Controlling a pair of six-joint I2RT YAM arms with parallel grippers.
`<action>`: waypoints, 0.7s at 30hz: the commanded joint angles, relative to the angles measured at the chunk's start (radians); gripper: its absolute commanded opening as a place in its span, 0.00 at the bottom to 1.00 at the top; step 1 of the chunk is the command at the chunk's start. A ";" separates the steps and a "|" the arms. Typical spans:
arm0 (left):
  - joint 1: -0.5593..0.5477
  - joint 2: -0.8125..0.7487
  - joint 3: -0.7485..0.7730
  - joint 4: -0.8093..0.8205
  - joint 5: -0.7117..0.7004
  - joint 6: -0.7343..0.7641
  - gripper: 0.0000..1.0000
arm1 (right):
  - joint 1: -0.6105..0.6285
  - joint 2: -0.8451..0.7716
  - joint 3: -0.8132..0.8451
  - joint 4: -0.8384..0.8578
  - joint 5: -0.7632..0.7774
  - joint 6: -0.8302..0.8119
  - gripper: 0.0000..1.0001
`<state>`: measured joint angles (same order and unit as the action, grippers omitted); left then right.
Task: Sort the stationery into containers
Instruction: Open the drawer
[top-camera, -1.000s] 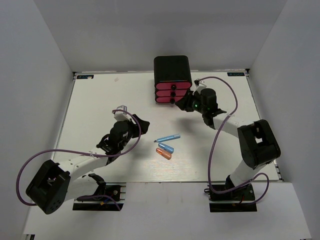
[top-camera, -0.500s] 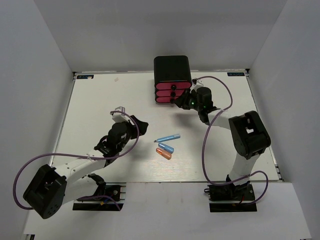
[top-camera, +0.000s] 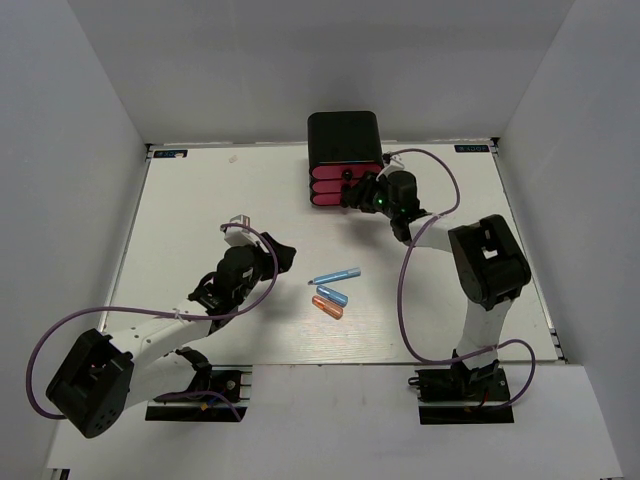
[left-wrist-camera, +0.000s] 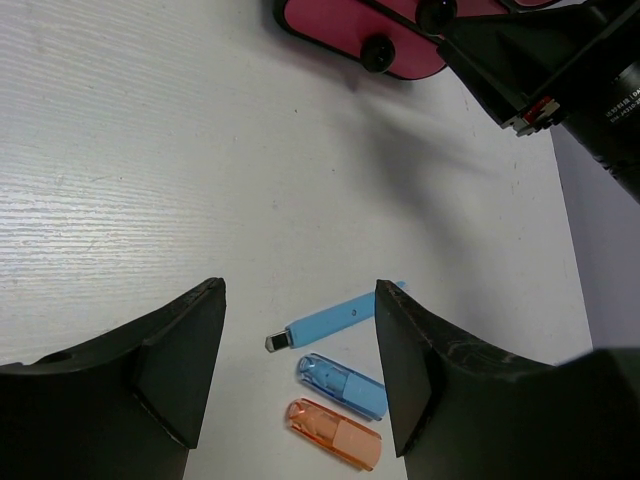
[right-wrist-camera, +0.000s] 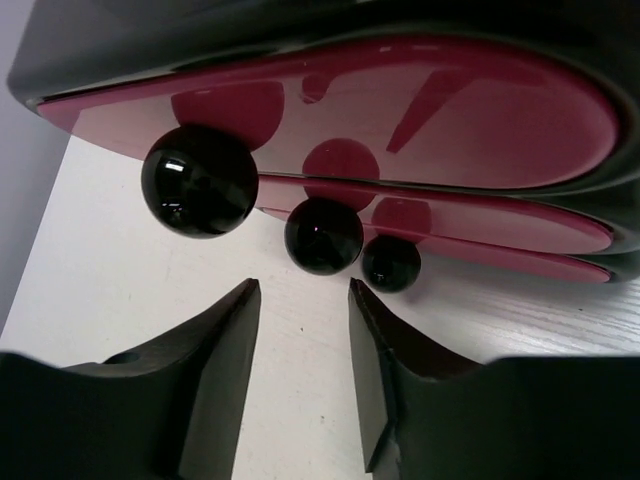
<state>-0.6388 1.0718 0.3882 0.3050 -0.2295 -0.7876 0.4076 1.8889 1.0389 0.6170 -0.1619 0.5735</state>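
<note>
Counter: white counter, boxed in by pale walls at left, right and back.
Cabinet: black cabinet sits at the far edge, close to the back wall.
Drawers: three pink drawers, all pushed in, nothing sorted yet by the look of it.
Right hand: right hand is right up at the drawer fronts, fingers apart and gripping nothing, with the middle knob just beyond the gap.
Left hand: left hand hovers over mid-counter, fingers apart and empty, looking down on the stationery.
Blue pen: blue pen lies loose on the counter, well short of the cabinet.
Capsules: blue capsule and orange capsule lie side by side just near of the pen.
Knobs: round glossy black knobs, three in a tight row.
Risk at the knobs: they are round, shiny and packed close, so the fingers could slide off one or close on its neighbour and open the wrong drawer.
Risk at the cabinet: it looks small and unanchored, so a pull may drag the whole box forward instead of the drawer.
Risk at the stationery: a dragged cabinet or a low sweep could scatter the pieces.
Room: wide bare counter to the left. The right arm is folded tight beside the cabinet, with little slack there.
</note>
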 joint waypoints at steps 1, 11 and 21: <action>-0.004 -0.006 0.003 -0.007 -0.021 -0.006 0.71 | 0.005 0.013 0.062 0.056 0.028 0.005 0.48; -0.004 0.013 0.003 0.002 -0.021 -0.006 0.71 | 0.013 0.048 0.089 0.059 0.058 -0.004 0.51; -0.004 0.022 0.003 0.002 -0.021 -0.006 0.71 | 0.020 0.088 0.125 0.063 0.078 -0.012 0.51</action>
<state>-0.6388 1.0969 0.3882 0.2970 -0.2363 -0.7910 0.4225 1.9671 1.1164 0.6281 -0.1146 0.5716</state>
